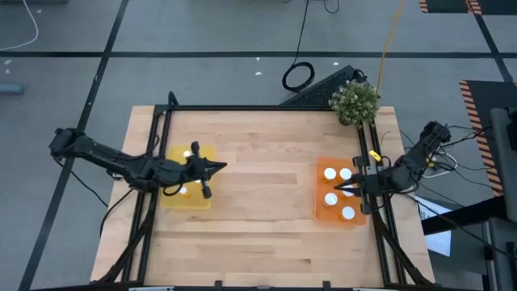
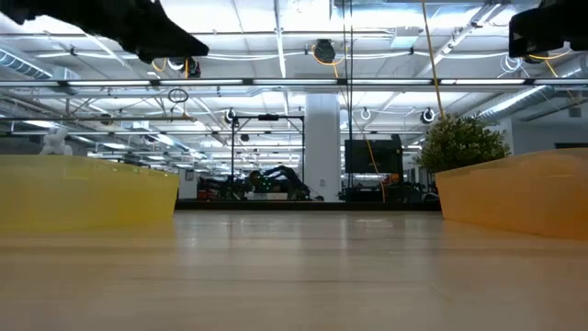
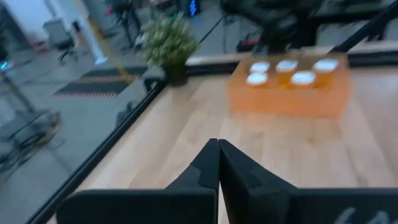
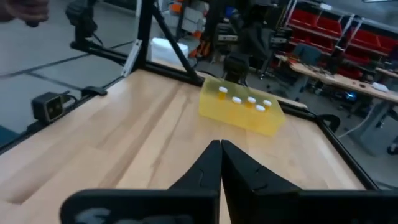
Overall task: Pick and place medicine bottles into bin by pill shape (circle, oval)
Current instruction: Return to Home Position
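Both tools are clenched on nothing: the left tool (image 1: 216,167) hangs just past the right edge of the yellow bin (image 1: 187,187), and the right tool (image 1: 346,190) sits above the orange bin (image 1: 339,194), their fingers pressed tip to tip in the wrist views. All the medicine bottles (image 1: 330,173) I can find are already binned, five white caps in the orange bin at the right and several in the yellow bin at the left; the wooden table (image 1: 262,210) between them carries no bottle. By my reading the sorting is finished or nearly so. The remaining risk is a low sweep home: either arm could clip a bin wall, shoving it or toppling bottles inside.
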You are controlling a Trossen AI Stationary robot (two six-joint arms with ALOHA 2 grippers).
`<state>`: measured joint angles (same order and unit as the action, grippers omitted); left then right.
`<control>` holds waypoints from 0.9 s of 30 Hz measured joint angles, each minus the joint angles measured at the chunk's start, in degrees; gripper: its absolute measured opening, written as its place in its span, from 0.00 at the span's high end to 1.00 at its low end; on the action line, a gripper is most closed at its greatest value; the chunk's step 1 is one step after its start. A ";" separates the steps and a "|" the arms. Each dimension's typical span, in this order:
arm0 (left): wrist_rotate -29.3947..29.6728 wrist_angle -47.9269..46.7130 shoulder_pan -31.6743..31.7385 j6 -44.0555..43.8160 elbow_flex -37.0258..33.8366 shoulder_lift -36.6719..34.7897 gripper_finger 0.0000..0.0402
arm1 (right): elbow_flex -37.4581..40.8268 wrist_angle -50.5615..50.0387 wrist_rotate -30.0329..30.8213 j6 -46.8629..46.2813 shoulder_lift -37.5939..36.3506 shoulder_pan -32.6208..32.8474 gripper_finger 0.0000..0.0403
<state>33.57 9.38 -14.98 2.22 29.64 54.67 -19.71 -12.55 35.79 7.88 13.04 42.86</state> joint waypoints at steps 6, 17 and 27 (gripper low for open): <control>-6.46 6.40 1.30 2.43 -6.79 -6.59 0.97 | 4.67 7.40 -2.34 2.33 -0.99 -2.74 1.00; -16.06 8.25 3.56 3.01 -13.48 -13.38 0.97 | 11.45 18.55 -16.77 3.48 -0.99 -13.34 1.00; -16.12 8.51 3.56 2.41 -15.07 -15.51 0.97 | 15.39 23.58 -28.63 3.49 -0.99 -23.66 1.00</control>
<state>17.45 17.89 -11.42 4.63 14.56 39.16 -4.32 11.02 7.16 11.38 12.05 19.20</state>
